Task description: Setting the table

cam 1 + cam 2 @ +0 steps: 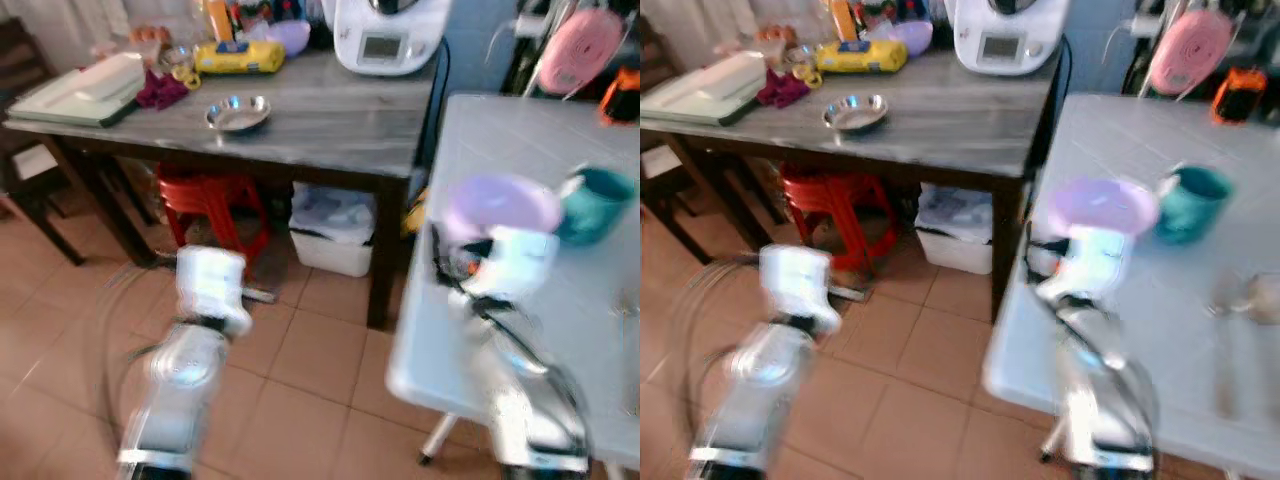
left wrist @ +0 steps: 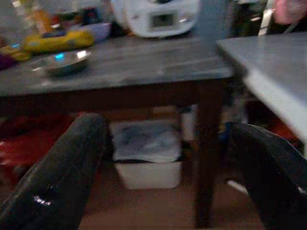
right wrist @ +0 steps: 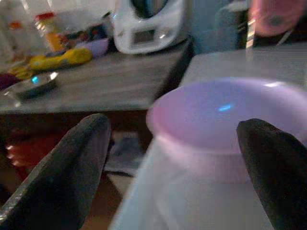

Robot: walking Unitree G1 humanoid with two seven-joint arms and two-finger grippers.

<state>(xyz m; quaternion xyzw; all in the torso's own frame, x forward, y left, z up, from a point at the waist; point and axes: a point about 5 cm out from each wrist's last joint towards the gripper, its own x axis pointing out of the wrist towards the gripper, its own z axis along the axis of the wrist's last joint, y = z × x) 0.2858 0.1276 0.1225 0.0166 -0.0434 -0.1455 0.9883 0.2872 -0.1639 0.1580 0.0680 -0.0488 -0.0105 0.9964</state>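
Note:
A lilac plastic bowl (image 1: 500,205) stands near the left edge of the white table (image 1: 560,330), with a teal mug (image 1: 597,203) just to its right. My right gripper (image 3: 172,129) is at the bowl, open, one black finger (image 3: 72,167) to its left and one in front of it, apart from its wall. My left arm (image 1: 200,300) hangs over the tiled floor; my left gripper (image 2: 168,129) is open with nothing between its fingers. A steel bowl (image 1: 238,113) sits on the dark wooden table (image 1: 330,120) at the back. The head views are blurred.
The wooden table also carries a white kitchen machine (image 1: 390,35), a yellow pack (image 1: 238,57) and a pale tray (image 1: 80,92). Under it stand a red stool (image 1: 212,200) and a white bin (image 1: 335,230). A pink round thing hangs at the back right.

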